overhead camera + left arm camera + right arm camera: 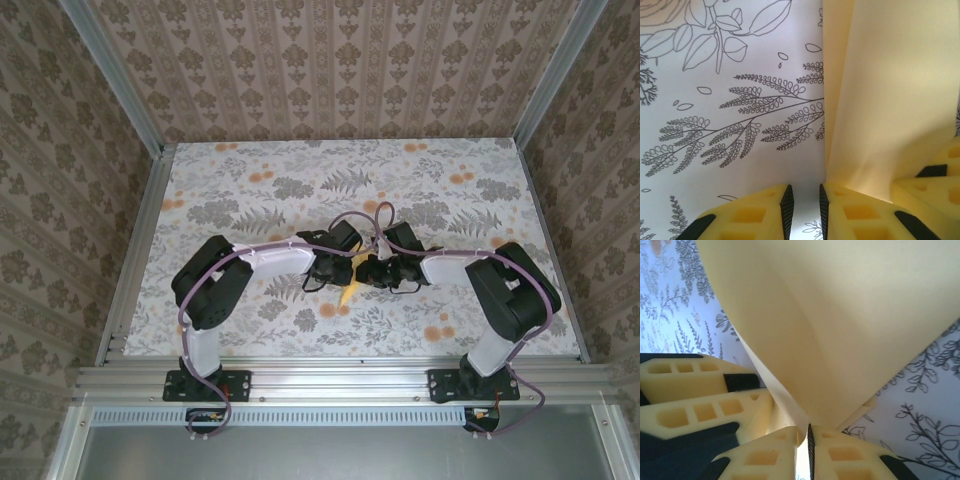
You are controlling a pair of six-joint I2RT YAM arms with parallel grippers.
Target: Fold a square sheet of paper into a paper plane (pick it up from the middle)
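Creased yellow paper (840, 315) at mid-table.
A flat fern-and-flower tablecloth (300, 170) lay under damask-papered walls (330, 60). The right gripper (810, 432) was closing on the smooth matte sheet. The left gripper (806, 192) stood slightly parted, empty, just beside it.

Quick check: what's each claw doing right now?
Left claw: slightly open, nothing between its fingers; the folded yellow paper is beside it.
Right claw: closing on the folded yellow paper.

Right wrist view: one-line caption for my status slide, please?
Right gripper closing on the folded bright-yellow paper sheet over the grey leaf-print tabletop.
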